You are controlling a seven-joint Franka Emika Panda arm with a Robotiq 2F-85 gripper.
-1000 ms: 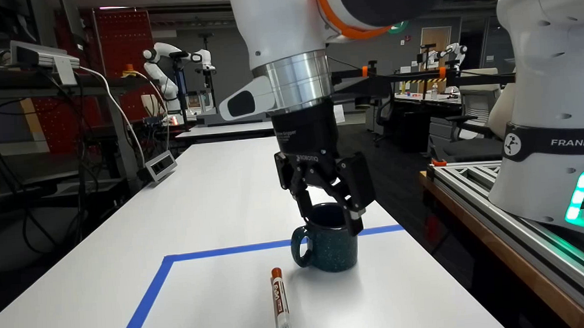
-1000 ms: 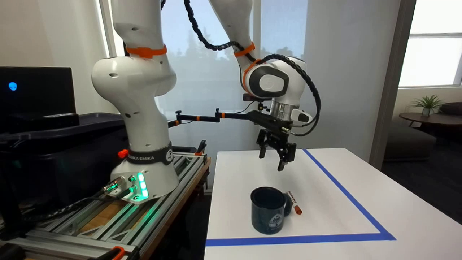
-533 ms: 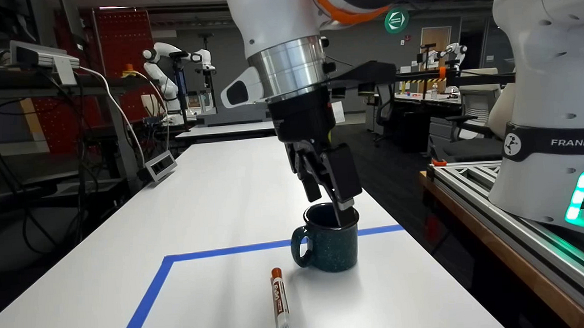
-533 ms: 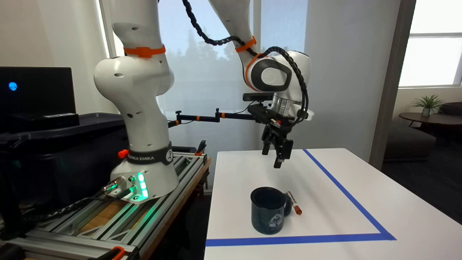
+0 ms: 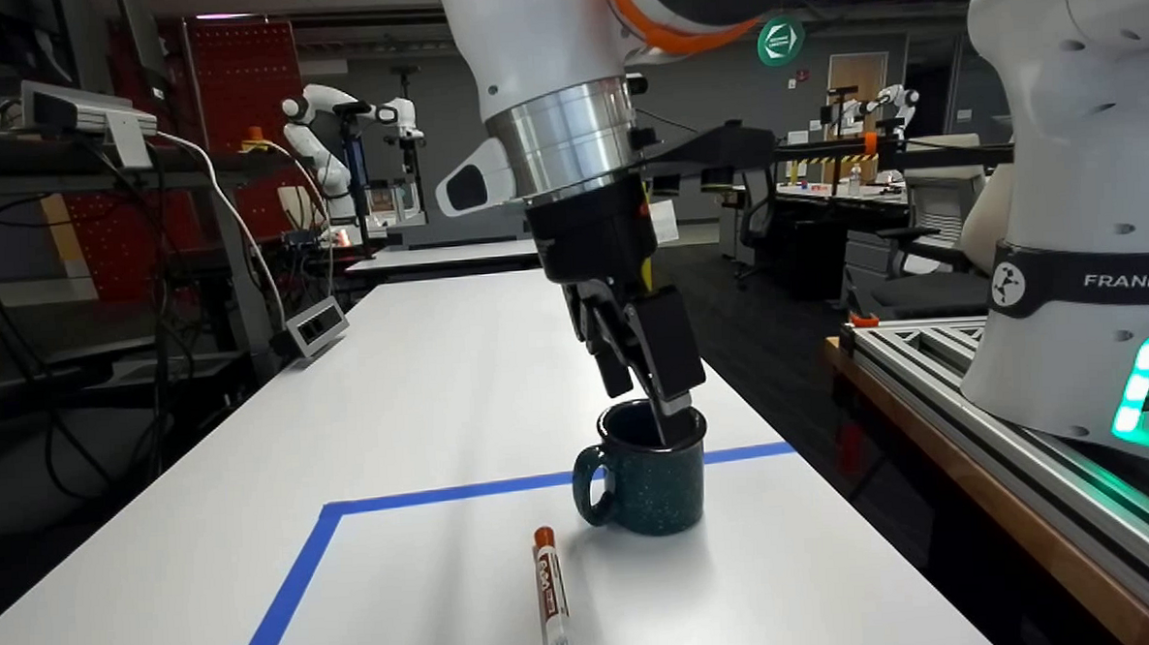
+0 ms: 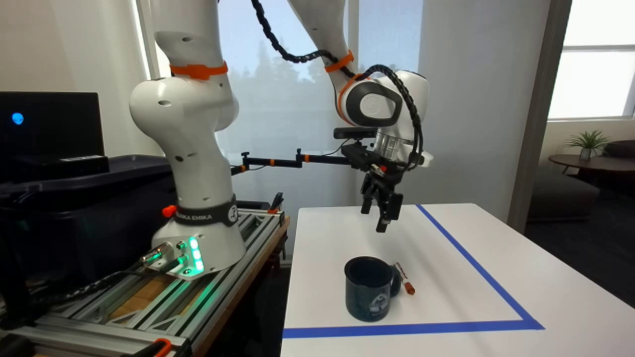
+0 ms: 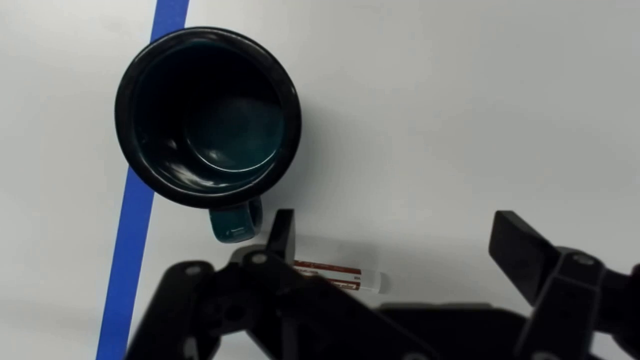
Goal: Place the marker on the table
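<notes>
Hanging tilted above the long, flat white table (image 5: 442, 386), the black, two-fingered mechanical gripper (image 7: 395, 237) is held wide, a broad gap being left between its fingertips; through that gap the table's surface is seen in the wrist view. The slim, round marker (image 5: 552, 595), white-bodied with reddish-brown print, an orange-red cap and a translucent end, is found lying flat on the table, inside the corner marked out by straight blue tape (image 6: 412, 329). It is seen below the gripper, well apart from it; in the wrist view its capped part is hidden behind a finger.

Near the marker, a dark green, speckled mug (image 5: 654, 489) is stood upright just inside a line of the tape, its curved handle (image 6: 395, 282) turned toward the marker's side. A pale emblem (image 6: 379, 303) is borne on its wall. In an exterior view a fingertip is seen across its dark mouth; in the wrist view the mug is shown beside the spread fingers.

The white, jointed robot arm (image 6: 181, 114) is banded with orange, and a black, ribbed cable (image 6: 415, 119) is looped along it. The arm's base (image 6: 221, 250), lit by green lights (image 6: 196, 254), is mounted on a silver metal frame (image 6: 233, 280).
</notes>
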